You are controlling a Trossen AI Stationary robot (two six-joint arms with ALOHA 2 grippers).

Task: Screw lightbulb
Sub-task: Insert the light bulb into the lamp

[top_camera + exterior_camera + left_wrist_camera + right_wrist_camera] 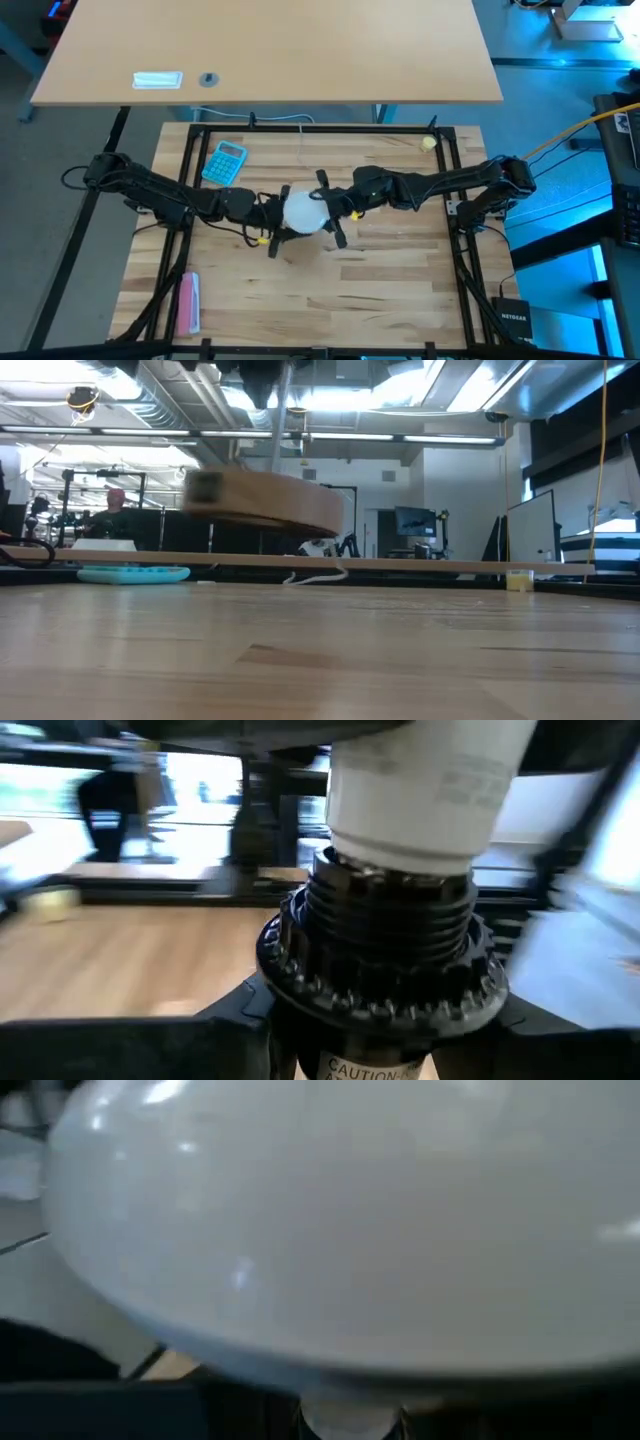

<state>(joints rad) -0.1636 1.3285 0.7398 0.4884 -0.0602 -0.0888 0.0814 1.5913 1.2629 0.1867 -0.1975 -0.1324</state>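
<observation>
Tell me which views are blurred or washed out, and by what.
Low view: the wooden disc, lifted off the table, is motion-smeared; ceiling lights glare. Left wrist view: the black socket under the lightbulb is fairly sharp, the room behind streaked. Right wrist view: the bulb's dome fills the frame, out of focus, with small highlights. High view: evenly lit, sharp.

Wooden table [380, 290]: blue calculator [224, 161] at 10 o'clock, pink object [188, 302] at 8, yellow cylinder [428, 143] at 2.
</observation>
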